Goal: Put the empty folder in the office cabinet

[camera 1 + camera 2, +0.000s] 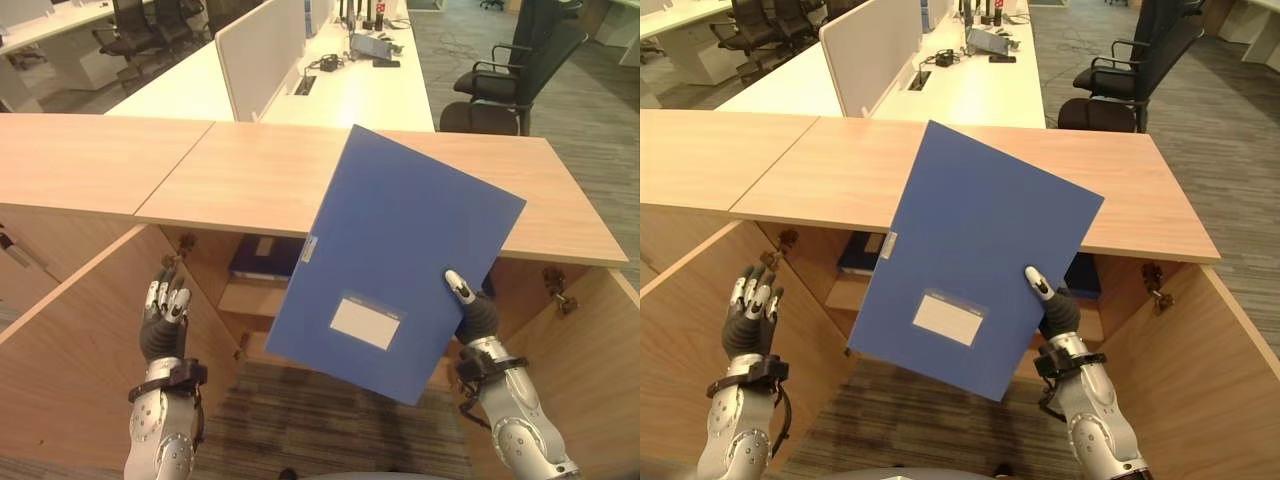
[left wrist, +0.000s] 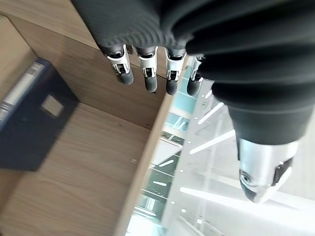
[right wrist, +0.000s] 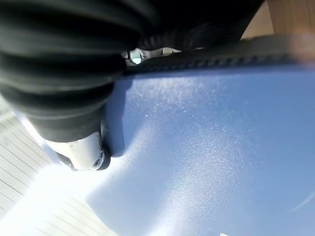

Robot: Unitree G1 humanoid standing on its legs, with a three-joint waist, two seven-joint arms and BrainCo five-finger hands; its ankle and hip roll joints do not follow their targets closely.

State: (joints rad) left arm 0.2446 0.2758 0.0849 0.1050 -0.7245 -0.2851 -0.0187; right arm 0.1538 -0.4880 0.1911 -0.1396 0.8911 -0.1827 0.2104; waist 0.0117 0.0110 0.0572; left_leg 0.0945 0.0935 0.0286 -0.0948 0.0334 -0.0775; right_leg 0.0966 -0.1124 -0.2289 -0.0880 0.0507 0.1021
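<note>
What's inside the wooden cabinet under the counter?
A dark blue binder lies on a shelf inside the cabinet. The blue folder, pinched by the right hand, covers part of the rest.

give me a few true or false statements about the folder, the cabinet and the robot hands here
1. The right robot hand holds the blue folder by its lower right edge. True.
2. The blue folder lies flat on the cabinet top. False: it is held in the air, tilted, in front of the open cabinet.
3. The left robot hand grips the folder too. False: it is apart from the folder, fingers relaxed, holding nothing.
4. A dark folder already sits on a shelf inside the cabinet. True.
5. The cabinet doors are shut. False: both doors stand open.
</note>
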